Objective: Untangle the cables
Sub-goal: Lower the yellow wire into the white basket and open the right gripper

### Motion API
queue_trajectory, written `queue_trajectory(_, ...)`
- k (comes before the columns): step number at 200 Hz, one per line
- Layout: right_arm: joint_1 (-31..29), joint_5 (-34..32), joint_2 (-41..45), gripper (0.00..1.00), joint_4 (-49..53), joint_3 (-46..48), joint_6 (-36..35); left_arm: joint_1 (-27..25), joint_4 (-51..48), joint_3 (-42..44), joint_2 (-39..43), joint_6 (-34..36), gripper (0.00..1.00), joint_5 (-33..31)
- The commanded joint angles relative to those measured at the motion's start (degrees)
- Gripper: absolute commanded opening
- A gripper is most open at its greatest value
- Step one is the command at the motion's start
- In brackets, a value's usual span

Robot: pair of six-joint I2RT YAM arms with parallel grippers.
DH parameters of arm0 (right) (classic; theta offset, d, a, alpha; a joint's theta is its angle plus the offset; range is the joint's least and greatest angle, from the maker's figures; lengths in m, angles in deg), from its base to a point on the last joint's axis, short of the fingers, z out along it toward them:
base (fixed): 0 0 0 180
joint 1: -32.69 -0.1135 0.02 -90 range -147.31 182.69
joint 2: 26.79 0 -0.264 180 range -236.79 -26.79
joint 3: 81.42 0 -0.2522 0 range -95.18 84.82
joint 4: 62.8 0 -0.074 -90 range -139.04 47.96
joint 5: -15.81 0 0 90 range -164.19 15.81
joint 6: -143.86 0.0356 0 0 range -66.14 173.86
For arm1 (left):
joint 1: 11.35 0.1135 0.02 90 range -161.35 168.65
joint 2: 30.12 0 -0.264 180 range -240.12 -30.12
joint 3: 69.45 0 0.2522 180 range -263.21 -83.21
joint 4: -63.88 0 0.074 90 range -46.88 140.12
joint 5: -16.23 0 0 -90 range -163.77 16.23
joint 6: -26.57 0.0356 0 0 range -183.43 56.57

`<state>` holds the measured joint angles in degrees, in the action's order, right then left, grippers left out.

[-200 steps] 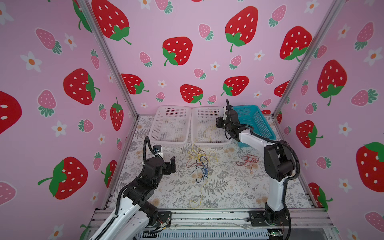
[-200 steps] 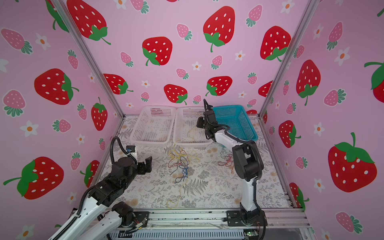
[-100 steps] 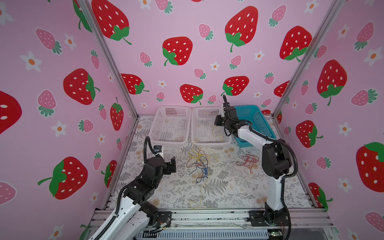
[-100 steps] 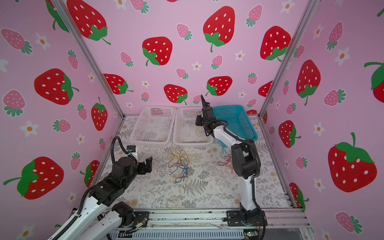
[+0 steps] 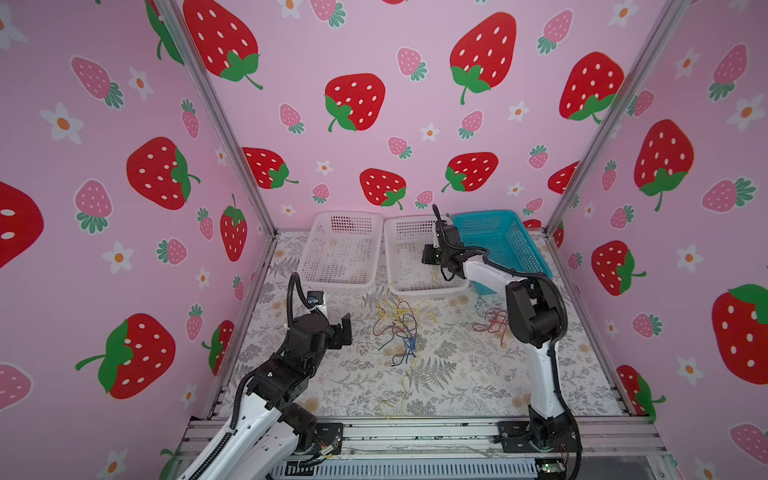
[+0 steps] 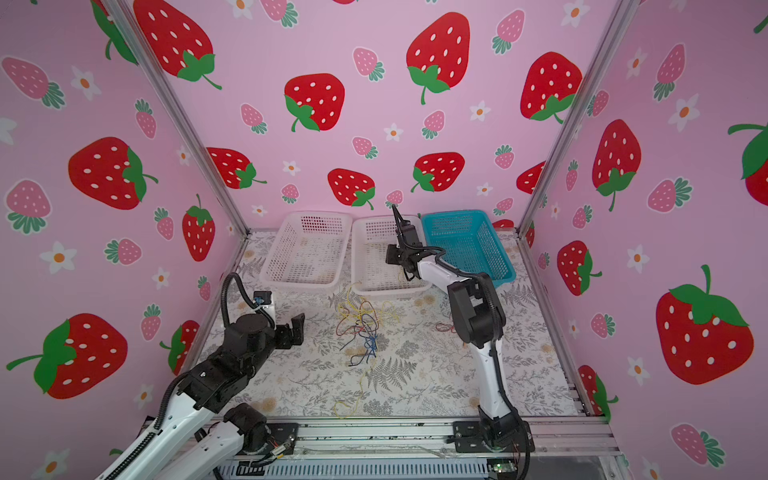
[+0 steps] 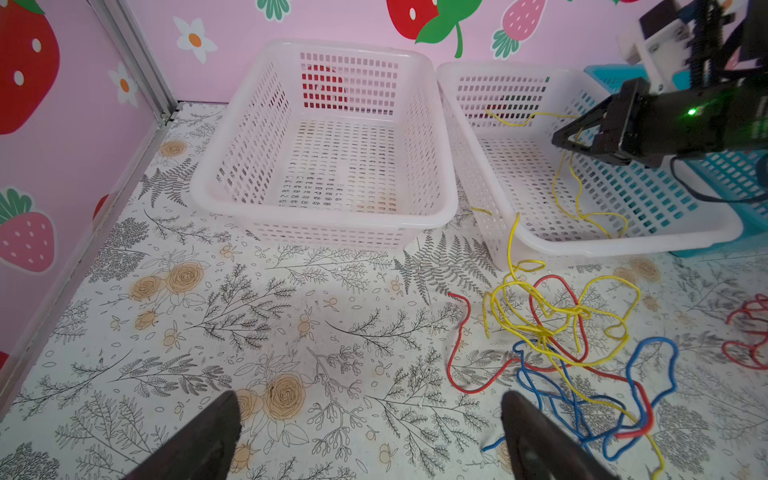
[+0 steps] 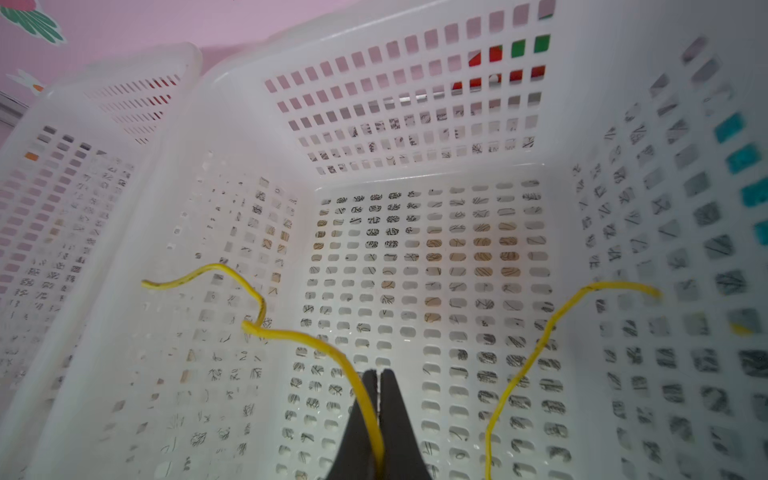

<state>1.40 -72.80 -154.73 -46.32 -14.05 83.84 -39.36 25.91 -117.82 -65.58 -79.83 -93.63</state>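
Cables, thin limp yellow, red and blue wires (image 7: 552, 328), lie knotted on the floral table (image 7: 291, 332) just before a white slotted plastic basket (image 7: 623, 245). My right gripper (image 8: 379, 374) pinches one yellow wire (image 8: 286, 332) above that basket. The wire hangs mostly downward, its ends curling sideways, so I judge it could snag in the slots or slip free. My left gripper (image 7: 370, 399) hovers spread wide.

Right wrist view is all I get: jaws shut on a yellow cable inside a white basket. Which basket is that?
Observer: The middle white basket of three, flanked by the left white basket and a blue basket.
Operator: What's left to sort?
Observer: A tangle of yellow, red and blue cables lies on the table just in front of that basket.
Operator: And the left gripper?
Observer: It hangs left of the tangle, jaws wide open, holding nothing.
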Motion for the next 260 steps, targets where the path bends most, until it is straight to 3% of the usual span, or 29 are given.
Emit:
queue_trajectory(1, 0.0, 0.33, -0.54, 0.14, 5.23, -2.56, -0.22, 0.15, 0.83, 0.25, 0.43, 0.45, 0.99, 0.34)
queue_trajectory(74, -0.17, -5.59, 6.66, 0.43, 7.25, -4.66, -2.48, 0.15, 0.85, 0.25, 0.24, 0.48, 0.99, 0.54)
queue_trajectory(118, -0.79, -9.21, 8.81, 0.56, 12.53, -8.85, -5.94, 0.13, 0.83, 0.18, 0.04, 0.42, 0.99, 0.78)
queue_trajectory(206, -2.46, -10.17, 19.32, 0.6, 14.56, -8.89, -9.41, 0.19, 0.74, 0.07, -0.11, 0.36, 0.99, 1.05)
queue_trajectory(260, -3.25, -3.83, 33.66, 0.61, 6.66, 8.04, -9.33, 0.12, 0.71, 0.16, 0.33, 0.18, 0.99, 1.38)
